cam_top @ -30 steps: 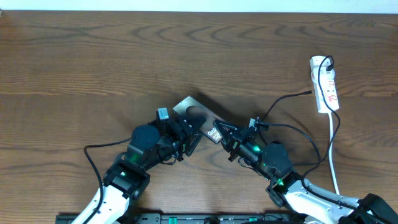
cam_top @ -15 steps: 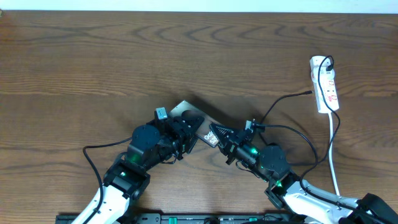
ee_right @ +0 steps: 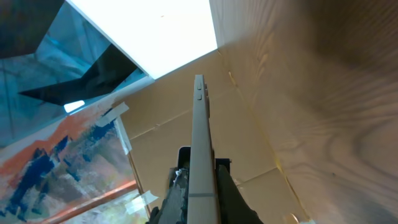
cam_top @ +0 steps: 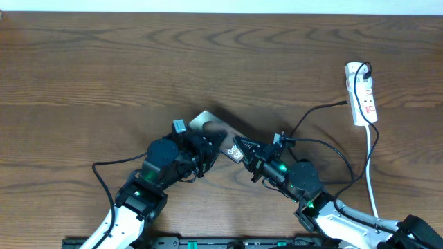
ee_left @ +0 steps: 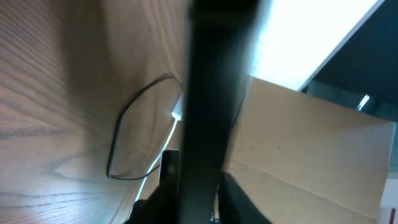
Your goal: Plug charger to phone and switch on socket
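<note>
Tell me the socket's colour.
The socket is white with small red marks; the overhead view shows it best.

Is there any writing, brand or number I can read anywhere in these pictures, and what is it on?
None can be read.
White marks on the dark end of the phone: too small to read.
Red marks on the socket: too small to read.
Both wrist views: no writing shows.

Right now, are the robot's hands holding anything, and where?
The phone: the right gripper pinches its lettered end; the left gripper is still closing on its middle.
</note>
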`<state>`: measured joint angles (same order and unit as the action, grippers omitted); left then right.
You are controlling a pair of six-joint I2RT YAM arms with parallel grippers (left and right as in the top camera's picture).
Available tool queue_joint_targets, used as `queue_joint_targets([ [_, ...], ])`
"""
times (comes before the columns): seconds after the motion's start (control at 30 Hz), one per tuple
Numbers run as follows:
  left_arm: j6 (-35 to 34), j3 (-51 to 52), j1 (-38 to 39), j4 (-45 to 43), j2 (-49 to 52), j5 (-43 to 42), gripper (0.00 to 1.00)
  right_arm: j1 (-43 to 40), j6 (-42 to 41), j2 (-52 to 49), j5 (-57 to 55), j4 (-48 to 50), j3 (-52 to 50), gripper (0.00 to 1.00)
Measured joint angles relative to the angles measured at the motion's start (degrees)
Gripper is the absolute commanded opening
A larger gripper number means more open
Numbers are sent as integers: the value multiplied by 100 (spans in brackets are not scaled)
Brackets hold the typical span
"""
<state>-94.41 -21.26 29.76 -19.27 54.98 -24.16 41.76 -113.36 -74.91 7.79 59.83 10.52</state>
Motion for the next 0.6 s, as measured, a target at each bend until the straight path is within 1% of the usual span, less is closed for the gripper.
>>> queue_joint_targets([
  [0.03, -7, 2, 4, 0, 7, 13, 15, 0, -9, 0, -11, 9, 2, 1],
  [0.17, -7, 2, 9, 7, 72, 11, 11, 0, -11, 2, -37, 2, 4, 1],
  [0.23, -7, 2, 9, -11, 120, 11, 8, 0, -11, 2, -61, -15, 4, 3],
  [0.6, -7, 2, 26, -13, 328, 13, 8, 0, 72, 0, -79, -7, 4, 31],
])
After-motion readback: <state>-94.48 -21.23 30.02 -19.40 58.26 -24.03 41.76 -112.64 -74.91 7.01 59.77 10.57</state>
